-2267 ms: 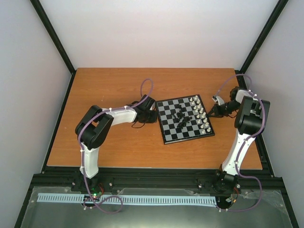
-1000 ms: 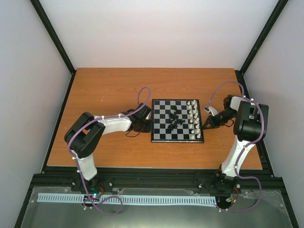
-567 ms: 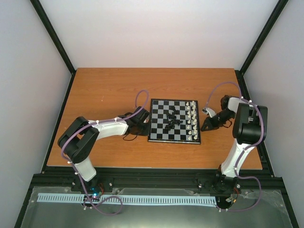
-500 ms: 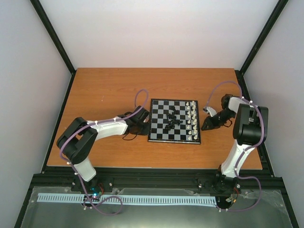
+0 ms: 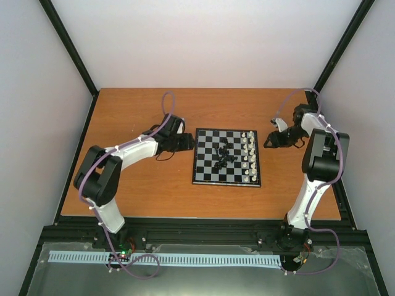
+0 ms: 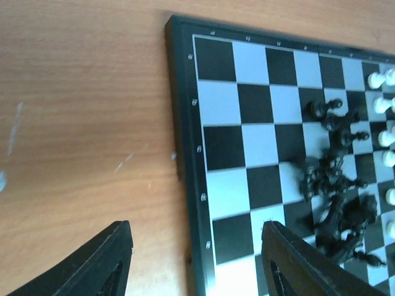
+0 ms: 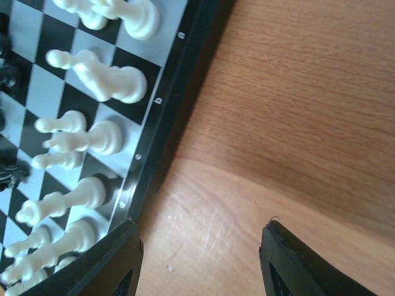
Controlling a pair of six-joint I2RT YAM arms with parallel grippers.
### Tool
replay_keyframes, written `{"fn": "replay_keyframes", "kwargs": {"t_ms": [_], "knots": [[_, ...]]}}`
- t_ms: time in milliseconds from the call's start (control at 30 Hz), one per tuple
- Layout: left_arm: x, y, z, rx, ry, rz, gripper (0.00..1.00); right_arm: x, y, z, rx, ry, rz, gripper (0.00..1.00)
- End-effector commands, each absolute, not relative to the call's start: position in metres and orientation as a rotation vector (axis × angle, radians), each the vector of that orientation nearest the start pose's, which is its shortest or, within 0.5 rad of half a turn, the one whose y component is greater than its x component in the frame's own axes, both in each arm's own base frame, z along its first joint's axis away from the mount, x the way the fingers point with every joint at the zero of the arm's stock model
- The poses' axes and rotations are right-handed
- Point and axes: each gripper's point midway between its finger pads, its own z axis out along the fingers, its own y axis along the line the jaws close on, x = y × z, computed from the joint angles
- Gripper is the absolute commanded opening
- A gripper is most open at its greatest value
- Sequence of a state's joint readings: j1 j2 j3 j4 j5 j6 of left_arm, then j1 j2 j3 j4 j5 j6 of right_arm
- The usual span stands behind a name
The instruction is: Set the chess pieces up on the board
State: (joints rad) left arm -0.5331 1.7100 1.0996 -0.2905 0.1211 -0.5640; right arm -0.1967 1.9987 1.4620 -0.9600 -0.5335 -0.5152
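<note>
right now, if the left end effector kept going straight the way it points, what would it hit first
The left end effector would most likely meet the board's black border, just ahead between its open fingers; the black pieces lie further on. Depth is unclear.

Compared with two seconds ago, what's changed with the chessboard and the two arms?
The board, skewed at first, was turned square and nudged left. Then the left end effector and right end effector, which flanked it, opened and drew back toward the far edge. The black heap mid-board and white rows kept their places on it.
</note>
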Motion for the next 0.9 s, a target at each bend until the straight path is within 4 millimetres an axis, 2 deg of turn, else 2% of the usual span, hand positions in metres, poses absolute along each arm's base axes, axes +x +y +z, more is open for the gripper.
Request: {"fn": "replay_keyframes", "kwargs": {"t_ms": [0, 300, 500, 667, 867], "knots": [[0.393, -0.265, 0.089, -0.031, 2.55, -0.859, 0.59, 0.398, 0.018, 0.041, -0.403, 2.8, 0.811, 0.53], [0.404, -0.278, 0.067, -0.052, 2.57, -0.955, 0.52, 0.394, 0.027, 0.032, -0.413, 2.793, 0.918, 0.47], [0.403, -0.28, 0.048, -0.079, 2.616, -0.957, 0.47, 0.391, 0.036, 0.029, -0.415, 2.792, 0.984, 0.43], [0.401, -0.28, 0.039, -0.089, 2.632, -0.964, 0.42, 0.386, 0.047, 0.025, -0.445, 2.804, 1.019, 0.37], [0.396, -0.279, 0.035, -0.089, 2.642, -0.978, 0.3, 0.379, 0.056, 0.018, -0.475, 2.821, 1.05, 0.29]]}}
